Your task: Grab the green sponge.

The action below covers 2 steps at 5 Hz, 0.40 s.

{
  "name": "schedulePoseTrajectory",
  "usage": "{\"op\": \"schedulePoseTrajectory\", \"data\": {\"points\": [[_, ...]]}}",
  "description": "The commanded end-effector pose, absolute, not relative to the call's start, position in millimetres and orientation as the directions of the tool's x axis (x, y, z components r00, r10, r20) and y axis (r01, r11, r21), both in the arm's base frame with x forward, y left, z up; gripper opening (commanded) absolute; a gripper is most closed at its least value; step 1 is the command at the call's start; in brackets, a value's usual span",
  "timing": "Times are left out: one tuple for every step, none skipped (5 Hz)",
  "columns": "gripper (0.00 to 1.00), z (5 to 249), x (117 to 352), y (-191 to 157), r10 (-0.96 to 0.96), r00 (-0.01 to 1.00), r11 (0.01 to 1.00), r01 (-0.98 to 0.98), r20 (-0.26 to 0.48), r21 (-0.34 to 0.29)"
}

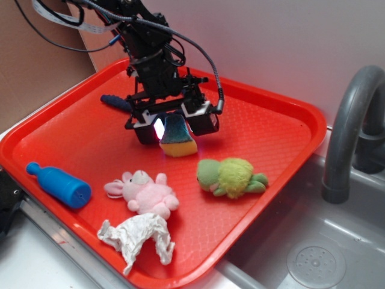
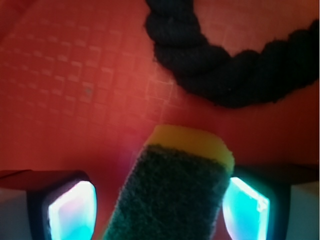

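Bare red tray (image 1: 72, 138) lies open left of the gripper (image 1: 175, 125). Behind it a dark rope (image 2: 235, 75) curls close to the green sponge (image 1: 178, 137). In front, the plush turtle (image 1: 231, 177), pink bunny (image 1: 147, 192), crumpled paper (image 1: 141, 236) and blue bottle (image 1: 59, 185) crowd the near edge; gaps between them are narrow.

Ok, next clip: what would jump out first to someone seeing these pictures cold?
The bright red tray fills the scene, and the black gripper stands at its middle with the green sponge between its glowing fingers. In the wrist view a gap shows on the left, so contact is not clear. Nearer the front lie a blue bottle, a pink plush bunny, a crumpled white cloth and a plush turtle.
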<state>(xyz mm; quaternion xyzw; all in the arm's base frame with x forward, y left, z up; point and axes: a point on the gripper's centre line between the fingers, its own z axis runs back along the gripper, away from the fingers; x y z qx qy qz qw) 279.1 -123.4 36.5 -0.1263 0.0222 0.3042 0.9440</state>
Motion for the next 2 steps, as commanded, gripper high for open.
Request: {"op": "schedulePoseTrajectory", "data": {"points": [[0.0, 79.5, 271.2, -118.9, 0.509, 0.86, 0.846, -0.493, 0.034, -0.203], [0.0, 126.9, 258.7, -107.0, 0.322, 0.927, 0.937, -0.283, 0.19, -0.207]]}}
